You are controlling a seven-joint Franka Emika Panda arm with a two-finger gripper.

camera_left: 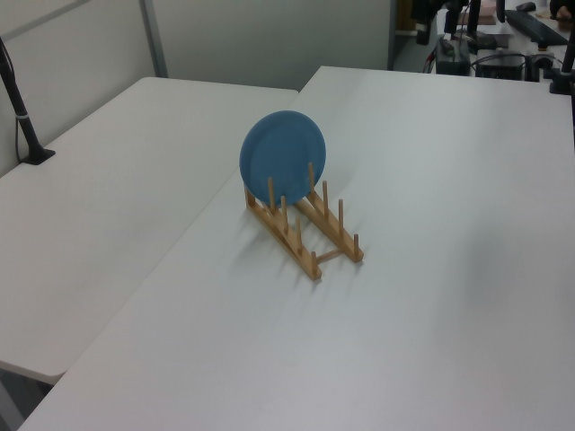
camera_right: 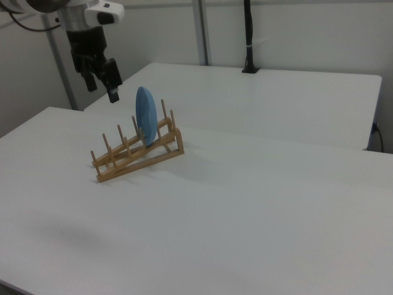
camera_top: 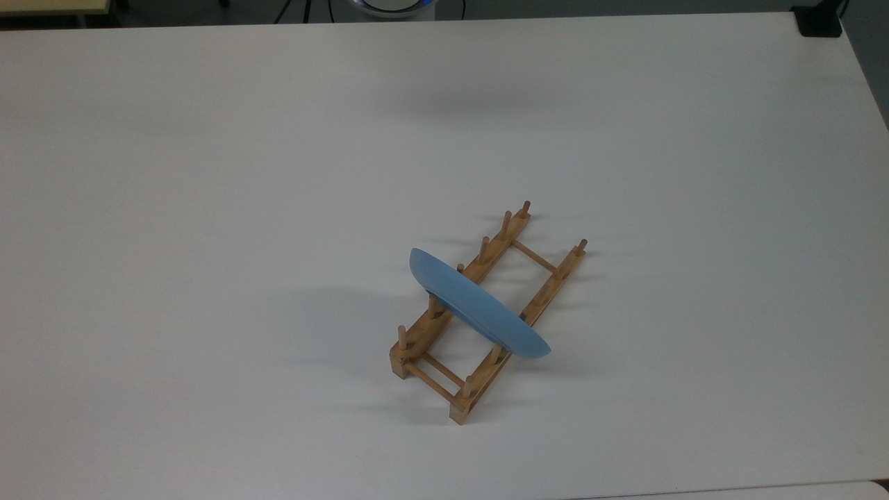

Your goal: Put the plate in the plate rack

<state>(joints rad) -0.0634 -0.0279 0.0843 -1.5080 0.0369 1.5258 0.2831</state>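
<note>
The light-blue plate (camera_top: 479, 312) stands on edge in the wooden plate rack (camera_top: 501, 238), held between pegs near the rack's middle and leaning slightly. In the left view the plate (camera_left: 283, 157) shows its round blue face above the rack (camera_left: 314, 261). The right view has the plate (camera_right: 145, 123) upright in the rack (camera_right: 138, 161). There my gripper (camera_right: 102, 86) hangs in the air up and to the right view's left of the plate, well clear of it. Its fingers are open with nothing between them.
The rack sits on a wide white table (camera_top: 208, 208). A second white table (camera_left: 108, 180) adjoins it at the left view's left, carrying a black post (camera_left: 22, 117). A black mount (camera_top: 819, 21) sits at the top view's far right corner.
</note>
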